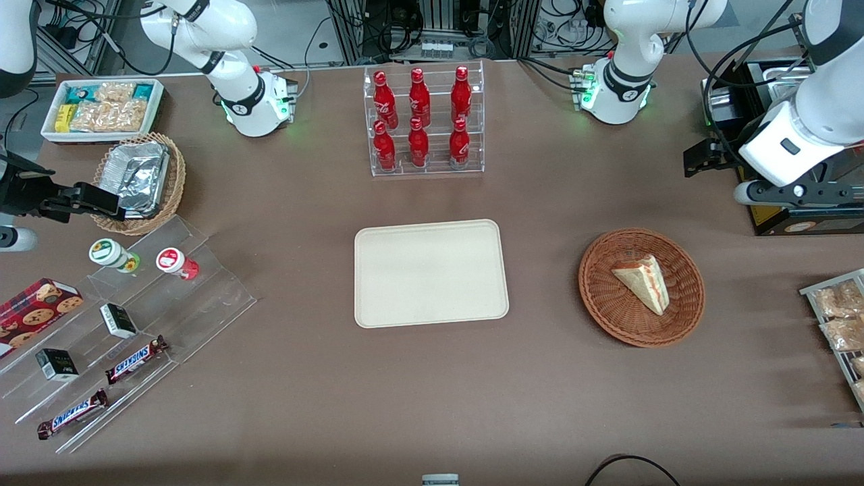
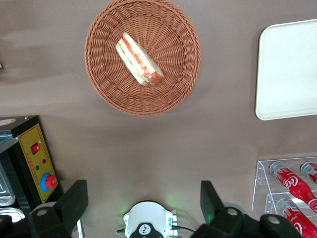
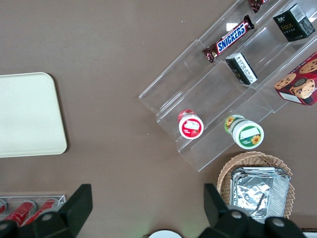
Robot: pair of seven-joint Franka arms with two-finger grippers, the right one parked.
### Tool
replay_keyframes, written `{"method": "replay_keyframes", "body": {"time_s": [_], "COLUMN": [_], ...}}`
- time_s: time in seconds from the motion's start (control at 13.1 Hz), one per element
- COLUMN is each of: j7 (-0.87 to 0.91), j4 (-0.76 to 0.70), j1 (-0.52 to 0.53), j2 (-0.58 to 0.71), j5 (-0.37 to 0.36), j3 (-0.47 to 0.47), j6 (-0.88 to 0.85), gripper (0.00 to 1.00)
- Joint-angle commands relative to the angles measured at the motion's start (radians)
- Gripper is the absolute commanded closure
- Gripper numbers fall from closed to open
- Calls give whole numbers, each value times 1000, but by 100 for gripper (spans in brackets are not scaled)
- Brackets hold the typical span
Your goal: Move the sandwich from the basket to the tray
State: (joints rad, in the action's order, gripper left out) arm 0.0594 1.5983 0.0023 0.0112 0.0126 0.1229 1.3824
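the sandwich (image 1: 643,282) lies inside the reddish-brown basket (image 1: 687,317), tilted across its middle, and the basket sits on the brown desk (image 1: 418,398) toward the working arm's end, well apart from the cream tray (image 1: 430,273) at the centre. the front view shows mostly the sandwich's pale bread face with a thin strip of red filling along one edge; the left wrist view looks onto the cut side instead, so the red, white and green layers of the sandwich (image 2: 139,60) read clearly against the basket (image 2: 106,87), with one end of the tray (image 2: 287,69) also in frame. the pincer (image 2: 141,201) hangs high above the desk, farther from the front camera than the basket, its two dark fingers (image 2: 73,201) spread wide apart and holding nothing. the front view takes in the clear rack of red bottles (image 1: 422,118), farther from the camera than the tray. the yellow control box (image 2: 38,163) with its red button shows plainly only from the wrist.
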Motion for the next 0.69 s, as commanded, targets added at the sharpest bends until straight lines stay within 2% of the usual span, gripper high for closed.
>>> {"method": "replay_keyframes", "body": {"time_s": [0.0, 0.38, 0.61], "j7": [-13, -13, -10], "j4": [-14, 9, 90], "j1": [10, 8, 10], "j2": [7, -13, -11], "j5": [15, 23, 23], "j3": [4, 4, 4], "j6": [-13, 33, 141], "gripper": [0, 0, 0]}}
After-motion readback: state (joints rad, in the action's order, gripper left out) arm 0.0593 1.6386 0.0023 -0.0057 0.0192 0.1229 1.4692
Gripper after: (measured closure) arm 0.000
